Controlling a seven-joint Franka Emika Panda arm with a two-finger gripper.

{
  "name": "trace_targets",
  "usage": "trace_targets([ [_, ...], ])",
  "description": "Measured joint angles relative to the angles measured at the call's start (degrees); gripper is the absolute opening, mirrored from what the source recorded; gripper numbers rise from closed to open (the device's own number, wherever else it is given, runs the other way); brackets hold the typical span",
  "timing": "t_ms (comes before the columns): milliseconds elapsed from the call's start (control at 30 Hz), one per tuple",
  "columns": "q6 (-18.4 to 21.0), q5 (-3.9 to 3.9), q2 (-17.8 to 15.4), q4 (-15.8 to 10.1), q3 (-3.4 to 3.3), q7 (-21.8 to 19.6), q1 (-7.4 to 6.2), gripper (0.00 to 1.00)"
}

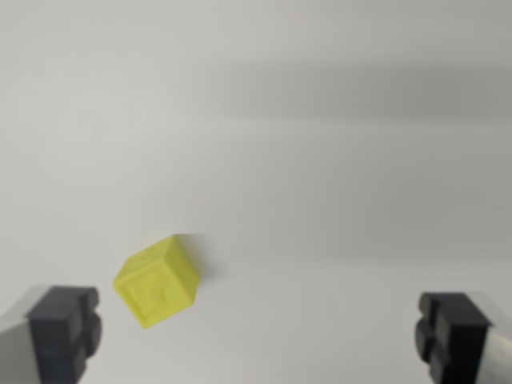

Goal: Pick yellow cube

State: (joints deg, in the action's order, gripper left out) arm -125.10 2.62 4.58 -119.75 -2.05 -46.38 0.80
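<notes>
Dark grey plastic shows at both lower corners of the wrist view: two fingers, one at each side. Between them lies one cube, and nothing else stands on the pale surface (320,160).

Counted from the wrist view's left: one finger (66,330), one yellow cube (158,281), one more finger (452,334). That makes one claw and one cube.

The left finger is a blocky dark pad on a lighter grey mount, cut off by the bottom edge. Just to its right sits the yellow cube, in the lower left part of the view, resting on the white surface. It is close to the left finger but apart from it; a strip of bare surface shows between them. The cube is turned, so that its edges run at a slant to the frame, with one corner toward the bottom of the view and one toward the top. Its broad near face carries a faint raised mark that is too blurred to read. Being a cube, it has no long axis to tell. A soft shadow lies along its upper right side.

The gripper (258,332) stands wide open, its fingers far apart at opposite edges of the view. It holds nothing and touches nothing. The cube lies well off the midpoint between the fingers, far from the right one.
</notes>
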Motion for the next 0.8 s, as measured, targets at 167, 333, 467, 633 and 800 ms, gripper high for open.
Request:
trace_targets([
  [167,-2.03,-0.06,-0.30,-2.39,0.00,1.31,-0.44,1.00],
  [333,-4.09,-0.13,-0.50,-4.65,0.00,2.61,-0.89,1.00],
  [467,-5.72,-0.19,-0.60,-6.42,0.00,3.67,-1.26,1.00],
  [633,-7.77,-0.28,-0.64,-8.53,0.00,4.97,-1.73,1.00],
  [800,-9.84,-0.38,-0.57,-10.54,0.00,6.28,-2.22,1.00],
])
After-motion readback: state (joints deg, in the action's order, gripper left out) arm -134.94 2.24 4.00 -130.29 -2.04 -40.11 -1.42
